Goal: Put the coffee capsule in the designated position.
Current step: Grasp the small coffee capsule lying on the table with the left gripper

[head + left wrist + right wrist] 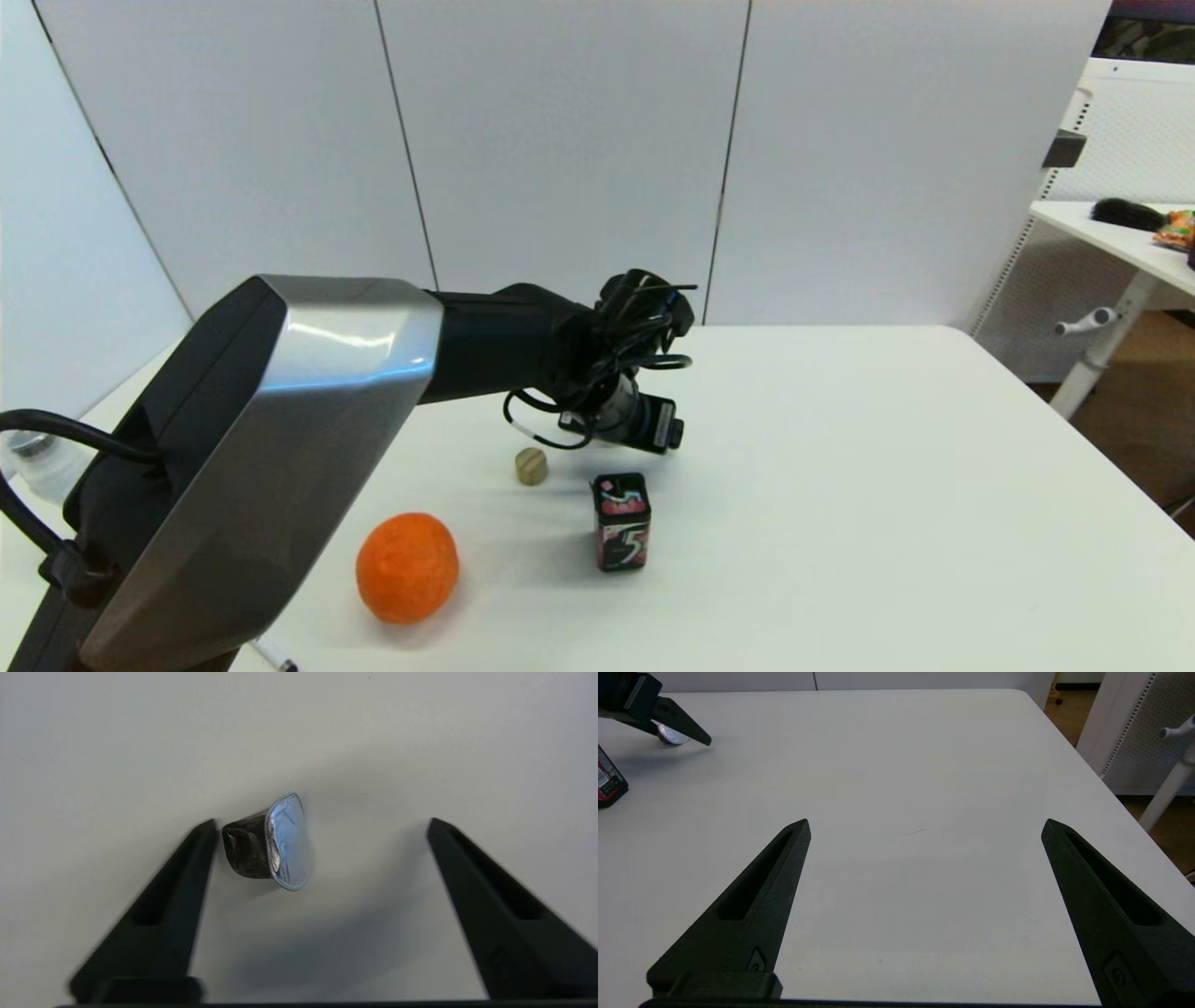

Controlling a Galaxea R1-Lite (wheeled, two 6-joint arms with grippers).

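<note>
coffee capsule (268,844) on its side between wide-spread left gripper (322,823) fingers — ungripped (right gripper (924,823) spread too).

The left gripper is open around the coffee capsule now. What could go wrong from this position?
The coffee capsule lies on its side, off-centre between the open left gripper fingers: one finger is almost at its dark tip. If they close, the near finger may push or roll it, or pinch only the thin foil rim. The gum box stands nearby and could be bumped.

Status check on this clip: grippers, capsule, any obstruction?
Left gripper open, straddling coffee capsule lying on its side on the table. Right gripper open, idle, holding nothing. Nothing blocking between the fingers.
</note>
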